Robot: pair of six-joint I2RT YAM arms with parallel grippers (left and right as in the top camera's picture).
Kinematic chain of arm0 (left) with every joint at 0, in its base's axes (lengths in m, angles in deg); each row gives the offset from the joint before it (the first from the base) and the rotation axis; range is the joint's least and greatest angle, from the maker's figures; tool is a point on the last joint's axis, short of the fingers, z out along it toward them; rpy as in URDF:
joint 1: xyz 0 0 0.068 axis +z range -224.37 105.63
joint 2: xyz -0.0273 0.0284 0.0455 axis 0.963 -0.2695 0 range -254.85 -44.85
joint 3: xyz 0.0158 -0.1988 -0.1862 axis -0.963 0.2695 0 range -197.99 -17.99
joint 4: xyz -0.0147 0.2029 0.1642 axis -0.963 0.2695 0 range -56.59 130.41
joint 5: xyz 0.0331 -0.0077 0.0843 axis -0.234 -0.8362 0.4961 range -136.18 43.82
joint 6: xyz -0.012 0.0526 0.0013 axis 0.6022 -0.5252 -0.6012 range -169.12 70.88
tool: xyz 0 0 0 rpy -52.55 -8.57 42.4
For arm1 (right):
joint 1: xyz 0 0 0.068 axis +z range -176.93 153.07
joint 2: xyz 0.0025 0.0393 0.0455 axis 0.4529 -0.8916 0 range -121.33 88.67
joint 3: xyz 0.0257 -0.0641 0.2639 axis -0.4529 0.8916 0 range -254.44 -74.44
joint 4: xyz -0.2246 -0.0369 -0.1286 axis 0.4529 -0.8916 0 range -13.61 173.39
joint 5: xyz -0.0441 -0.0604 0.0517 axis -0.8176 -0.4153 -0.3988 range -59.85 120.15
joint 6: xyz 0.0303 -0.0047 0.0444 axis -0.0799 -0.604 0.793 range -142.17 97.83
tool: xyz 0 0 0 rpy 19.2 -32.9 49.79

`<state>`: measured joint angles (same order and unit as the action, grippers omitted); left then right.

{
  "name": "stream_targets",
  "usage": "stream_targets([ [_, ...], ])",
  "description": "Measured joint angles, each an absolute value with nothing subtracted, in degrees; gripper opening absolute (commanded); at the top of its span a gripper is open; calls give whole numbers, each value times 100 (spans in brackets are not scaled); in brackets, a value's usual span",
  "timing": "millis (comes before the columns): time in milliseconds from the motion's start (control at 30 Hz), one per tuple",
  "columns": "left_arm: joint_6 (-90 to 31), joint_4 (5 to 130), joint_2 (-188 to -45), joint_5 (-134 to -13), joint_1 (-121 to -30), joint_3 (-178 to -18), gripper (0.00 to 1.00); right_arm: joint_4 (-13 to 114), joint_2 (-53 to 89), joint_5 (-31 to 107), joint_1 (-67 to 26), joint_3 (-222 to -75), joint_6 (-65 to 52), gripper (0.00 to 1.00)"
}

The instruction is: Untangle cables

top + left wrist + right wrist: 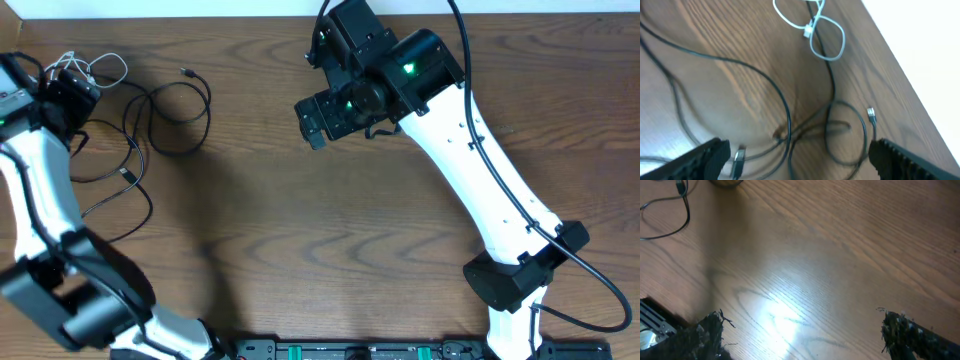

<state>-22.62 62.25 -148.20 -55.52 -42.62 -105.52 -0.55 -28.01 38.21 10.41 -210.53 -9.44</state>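
Note:
The cables lie tangled at the table's left end. A short white cable [100, 68] [826, 36] is looped near the far edge. Thin black cables [178, 108] [786, 109] cross one another in loose loops, with a small plug [870, 114] and a flat metal plug [739, 159] showing. My left gripper [72, 88] [800, 165] hovers open over the crossing black cords, with nothing between its fingers [707, 157]. Near the table's middle, my right gripper [312, 122] [802, 340] is open above bare wood, apart from the cables.
The wooden table [330, 240] ends at a white far edge [920, 45]. A black cable end [681, 202] lies at the top left of the right wrist view. A metal rail [350, 350] runs along the front edge.

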Motion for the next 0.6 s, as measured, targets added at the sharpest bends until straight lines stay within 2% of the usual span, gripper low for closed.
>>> stream_targets([
  [200,-1928,5820,-15541,-5375,-4266,-10552,93,-60,-2801,3821,1041,-21053,-935,99],
  [267,-1877,5715,-15709,-5257,-4266,-10552,88,-57,-2801,3821,1041,-21053,-933,99],
  [600,-1759,5409,-16004,-5051,-4266,-10552,88,8,-2801,3821,1041,-21053,-854,99],
])
